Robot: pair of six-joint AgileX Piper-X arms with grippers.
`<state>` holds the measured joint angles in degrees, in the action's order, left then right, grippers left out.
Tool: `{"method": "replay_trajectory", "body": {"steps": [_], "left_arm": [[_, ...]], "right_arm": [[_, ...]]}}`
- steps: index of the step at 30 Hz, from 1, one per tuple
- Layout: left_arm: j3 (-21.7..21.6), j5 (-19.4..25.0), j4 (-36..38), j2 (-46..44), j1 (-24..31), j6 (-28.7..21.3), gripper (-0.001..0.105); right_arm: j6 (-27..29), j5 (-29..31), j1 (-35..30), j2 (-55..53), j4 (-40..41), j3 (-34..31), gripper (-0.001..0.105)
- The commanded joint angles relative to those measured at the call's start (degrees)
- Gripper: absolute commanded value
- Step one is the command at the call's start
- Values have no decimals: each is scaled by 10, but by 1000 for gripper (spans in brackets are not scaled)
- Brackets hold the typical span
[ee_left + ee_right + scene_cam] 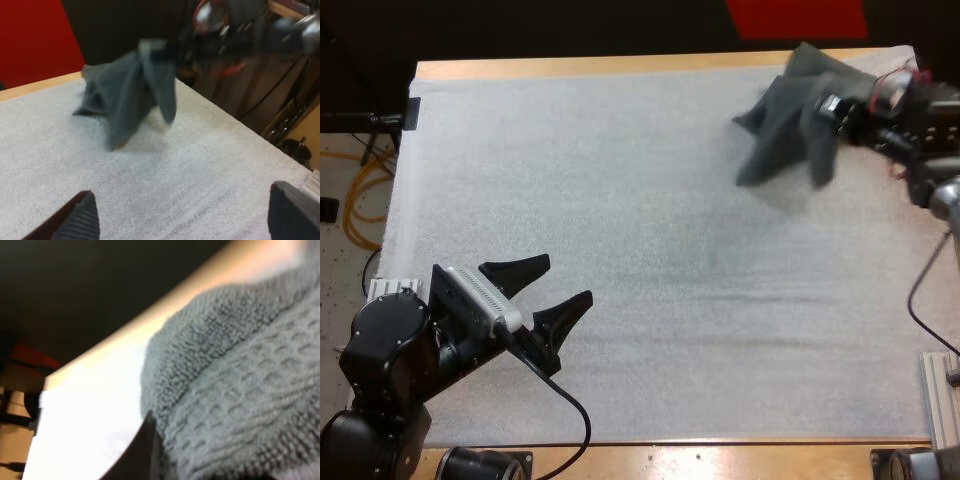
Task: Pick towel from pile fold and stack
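Observation:
A dark grey-green towel (788, 115) hangs crumpled over the mat's far right corner, and my right gripper (823, 108) is shut on its upper part. Loose folds droop toward the mat beneath it. Seen from the left wrist, the towel (125, 95) dangles from the right arm (235, 27) near the table's far edge. Up close in the right wrist view, the towel's waffle weave (240, 390) presses against one dark finger (145, 452). My left gripper (552, 290) stands open and holds nothing, high over the mat's near left part, far from the towel. Its fingertips (75, 220) are spread wide.
The white mat (650, 260) covers most of the wooden table (720, 460). Its far edge (600, 68) runs just behind the towel. Yellow cables (360, 190) lie on the floor left of the table.

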<state>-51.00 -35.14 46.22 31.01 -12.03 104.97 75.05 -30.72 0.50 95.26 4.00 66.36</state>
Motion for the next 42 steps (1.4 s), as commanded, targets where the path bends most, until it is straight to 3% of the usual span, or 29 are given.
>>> {"method": "replay_trajectory", "body": {"steps": [1,5,10,14,17,21,26,28,30,32,35,37,39,42], "left_arm": [[-3,-4,-5,0,-3,8,68],[-3,-12,-3,0,-3,36,68],[-3,-63,-3,0,-3,45,68],[-3,-110,0,0,-3,52,68],[-3,-120,6,-3,-3,57,68],[-3,-106,31,-18,-3,31,68],[-3,-34,136,-48,-3,-30,68],[-3,-11,161,-50,-3,-40,68],[-3,20,184,-50,-3,-46,68],[-3,21,187,-50,-3,-47,68],[-3,20,187,-50,-3,-50,68],[-3,20,187,-50,-3,-50,68],[-3,20,187,-50,-3,-50,68],[-3,20,187,-50,-3,-50,68]], "right_arm": [[34,-9,-1,-30,-8,5,0],[102,-13,-1,-124,-3,5,0],[109,-22,-1,-222,31,5,0],[108,-43,0,-281,134,5,0],[119,-43,19,-309,209,1,0],[152,-28,92,-319,290,1,0],[178,112,265,-287,296,1,0],[178,146,307,-274,287,1,0],[178,182,357,-249,279,1,7],[178,180,386,-236,275,1,23],[185,180,416,-230,276,1,63],[219,180,429,-231,286,1,82],[248,183,435,-233,299,1,86],[266,222,437,-233,336,1,80]]}}
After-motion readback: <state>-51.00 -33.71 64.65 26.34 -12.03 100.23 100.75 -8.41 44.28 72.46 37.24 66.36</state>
